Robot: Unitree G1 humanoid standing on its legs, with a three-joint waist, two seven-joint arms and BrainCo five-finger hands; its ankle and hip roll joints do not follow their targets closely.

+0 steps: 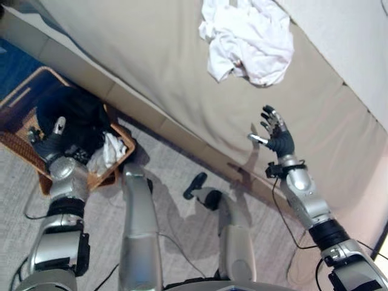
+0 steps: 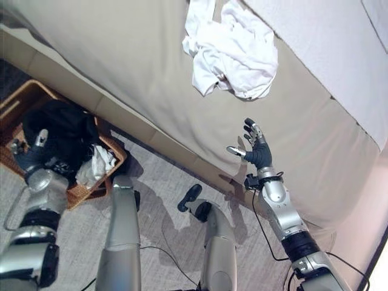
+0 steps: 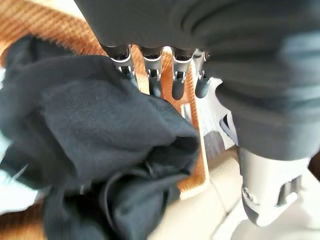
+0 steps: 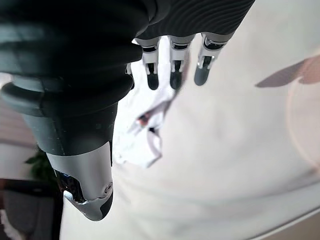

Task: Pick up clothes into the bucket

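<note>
The white garment (image 1: 247, 40) lies crumpled on the bed (image 1: 151, 60), well apart from the wicker basket (image 1: 18, 100) on the floor, which already holds dark clothes (image 1: 73, 118). The right robot hand (image 1: 276, 134) hovers just short of the garment, fingers spread and empty, while the left robot hand (image 1: 47, 144) rests straight-fingered over the basket. The right should probably reach further and gather a thick fold before lifting.

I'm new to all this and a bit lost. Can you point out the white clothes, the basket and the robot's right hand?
white clothes (image 1: 248, 42), left eye view, middle of the crumpled pile.
basket (image 1: 21, 97), left eye view, its woven rim.
right hand (image 1: 280, 142), left eye view, its palm.
</note>
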